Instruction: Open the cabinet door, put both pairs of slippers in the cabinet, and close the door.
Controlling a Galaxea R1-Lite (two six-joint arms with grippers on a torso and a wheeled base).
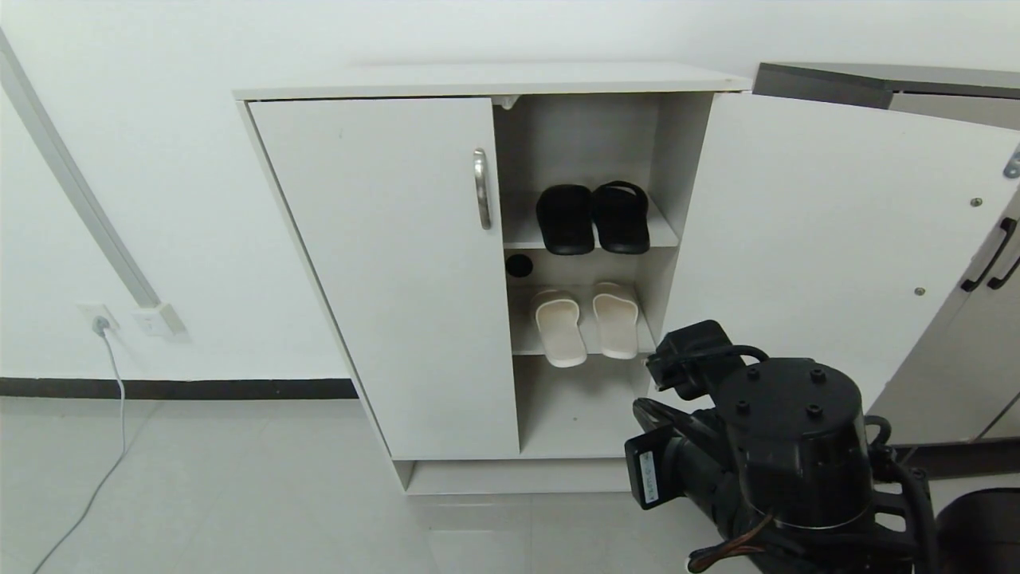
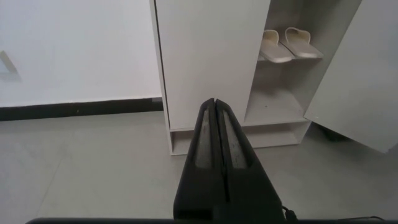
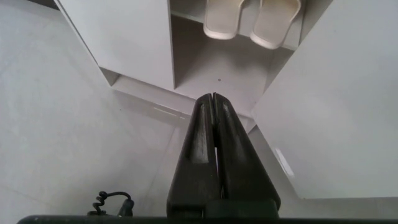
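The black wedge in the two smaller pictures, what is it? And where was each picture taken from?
Those wedges are the robot's two grippers, its pincer hands, each filmed from its own wrist: the left gripper and the right gripper. Both are shut and hold nothing. The big picture comes from a camera on the robot's head; the black bulk low in it is its right arm. Before it stands a white cabinet with its right door swung open. Inside, black slippers sit on the upper shelf, cream slippers on the shelf below.
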